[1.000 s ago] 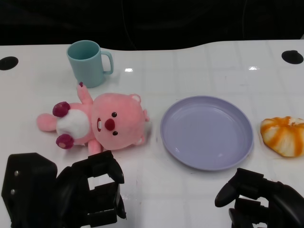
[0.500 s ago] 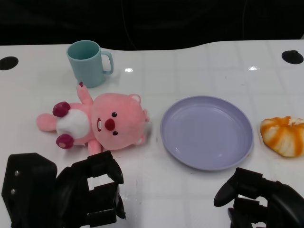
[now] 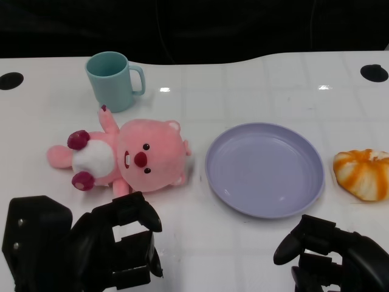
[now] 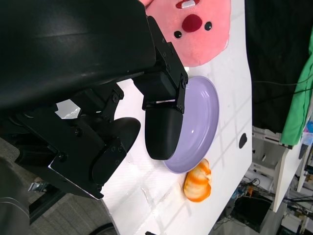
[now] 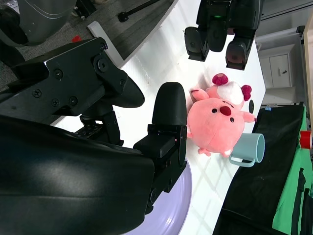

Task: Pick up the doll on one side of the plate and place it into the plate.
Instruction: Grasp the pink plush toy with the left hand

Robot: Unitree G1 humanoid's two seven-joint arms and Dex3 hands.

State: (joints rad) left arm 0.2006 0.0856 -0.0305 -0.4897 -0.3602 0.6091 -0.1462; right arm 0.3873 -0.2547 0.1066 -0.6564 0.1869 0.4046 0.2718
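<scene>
At nine o'clock of the plate [image 3: 264, 169], doll [image 3: 124, 157] is lying; left hand [image 3: 91, 249] and right hand [image 3: 331, 255], frame-cropped, are hovering, holding nothing.

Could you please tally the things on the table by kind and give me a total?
Doll: 1, pink, lying left of the plate
Plate: 1, purple, nothing on it
Mug: 1, teal, upright behind the doll
Bread roll: 1, orange and white, right of the plate
Total: 4 things
</scene>
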